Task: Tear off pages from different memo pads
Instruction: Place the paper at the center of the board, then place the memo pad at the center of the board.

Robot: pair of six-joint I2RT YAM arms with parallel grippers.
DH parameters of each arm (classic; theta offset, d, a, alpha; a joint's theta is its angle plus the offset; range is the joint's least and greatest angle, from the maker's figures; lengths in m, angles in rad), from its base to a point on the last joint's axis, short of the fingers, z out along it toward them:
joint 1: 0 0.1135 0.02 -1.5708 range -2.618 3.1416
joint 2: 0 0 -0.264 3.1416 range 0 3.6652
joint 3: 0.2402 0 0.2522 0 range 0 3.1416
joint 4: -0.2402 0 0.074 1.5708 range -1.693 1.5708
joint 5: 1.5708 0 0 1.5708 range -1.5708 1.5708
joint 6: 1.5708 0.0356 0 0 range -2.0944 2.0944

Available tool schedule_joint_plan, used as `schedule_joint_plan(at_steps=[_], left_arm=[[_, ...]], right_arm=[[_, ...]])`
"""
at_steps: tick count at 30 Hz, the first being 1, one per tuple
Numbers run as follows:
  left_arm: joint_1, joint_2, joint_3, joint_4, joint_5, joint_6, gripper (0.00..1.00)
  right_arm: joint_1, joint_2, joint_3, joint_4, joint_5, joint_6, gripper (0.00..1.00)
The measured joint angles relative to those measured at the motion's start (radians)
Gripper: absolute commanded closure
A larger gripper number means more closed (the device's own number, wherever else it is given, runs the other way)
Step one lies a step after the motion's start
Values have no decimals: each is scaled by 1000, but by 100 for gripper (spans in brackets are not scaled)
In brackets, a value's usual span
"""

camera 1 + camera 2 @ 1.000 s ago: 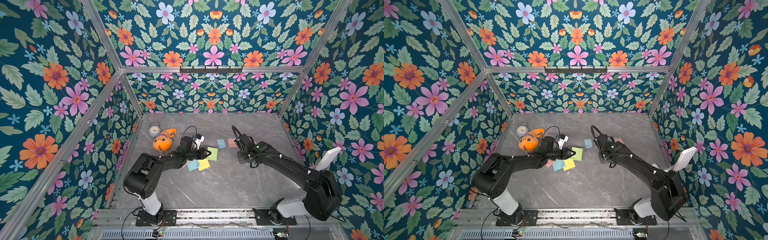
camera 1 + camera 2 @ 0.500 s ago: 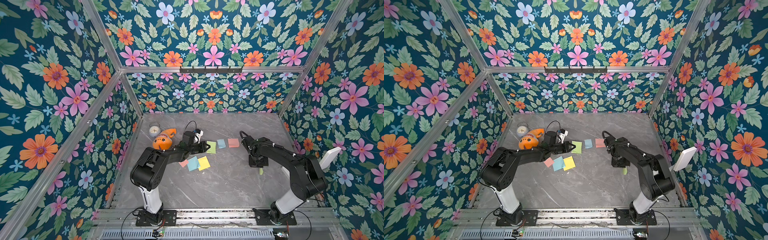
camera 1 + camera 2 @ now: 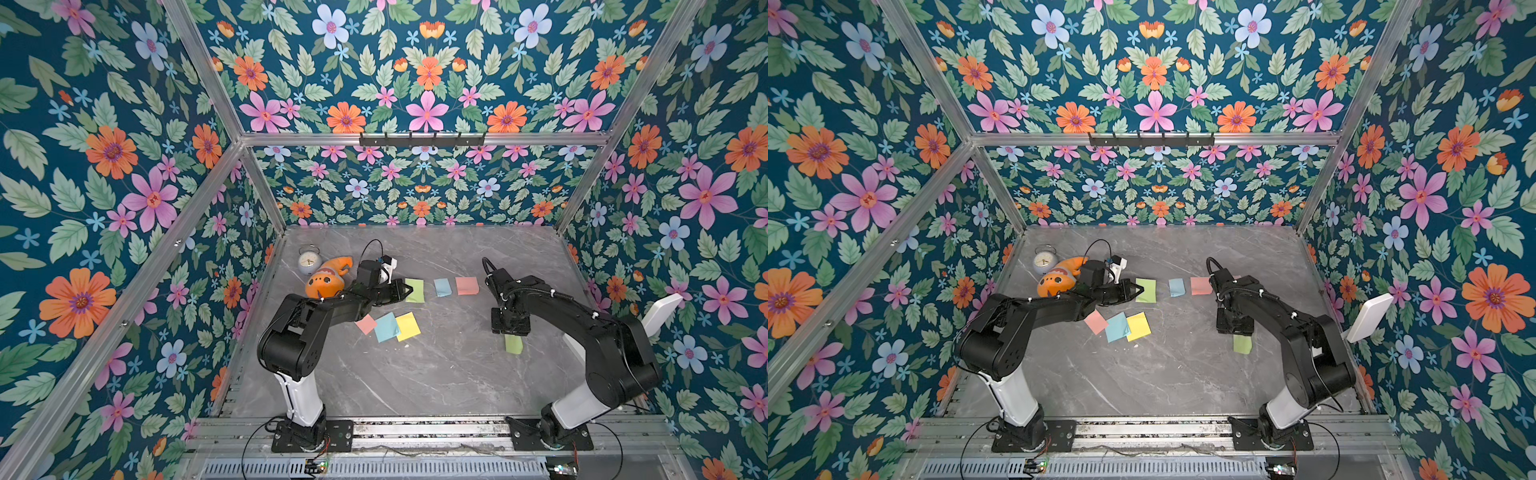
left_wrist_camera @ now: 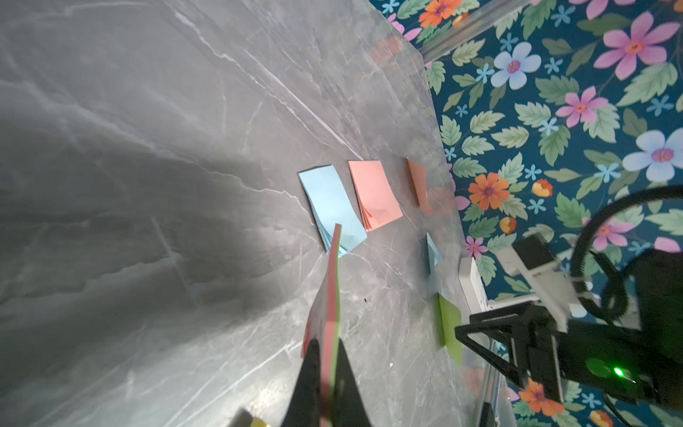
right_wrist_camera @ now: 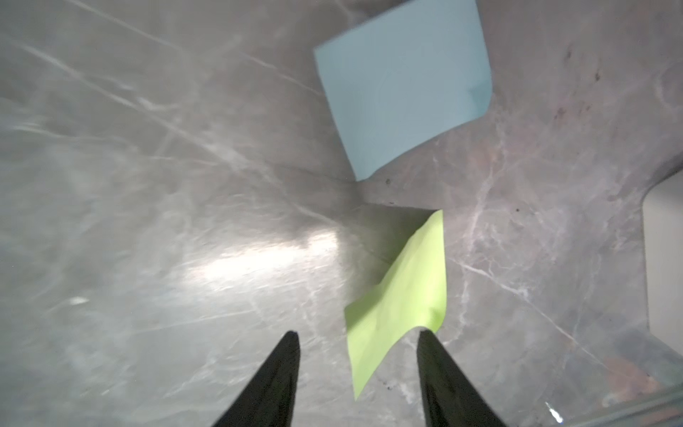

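**gripgeek:** that tabletop [image 5: 184,185] looks like polished grey marble, glossy enough to throw a white glare.

**padfan:** yep. The green page [image 5: 403,295] is thin matt paper, creased and curled. The green memo pad [image 3: 417,291] is the same matt paper, just stacked.

**gripgeek:** the frame [image 3: 299,138] looks like brushed metal, and the right arm [image 3: 582,316] like matt black plastic.

In both top views the right arm [image 3: 561,301] hides the right gripper [image 5: 357,332] and the far end of the green page [image 3: 514,345]. In the left wrist view the picture's edge cuts off the left gripper [image 4: 327,344], its green memo pad [image 4: 330,295] shows only edge-on, and the right arm is blurred.
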Motion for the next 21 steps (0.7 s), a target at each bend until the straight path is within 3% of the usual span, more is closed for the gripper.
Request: schedule_joint_plan(at_steps=[4, 15, 21], left_arm=[[-3, 60, 60, -10, -5, -3, 100], [-26, 227, 200, -58, -67, -55, 100], [-35, 249, 270, -190, -146, 0, 73]], right_arm=[[5, -70, 33, -2, -14, -14, 45], [81, -70, 47, 35, 14, -17, 46], [123, -60, 37, 58, 48, -16, 47]])
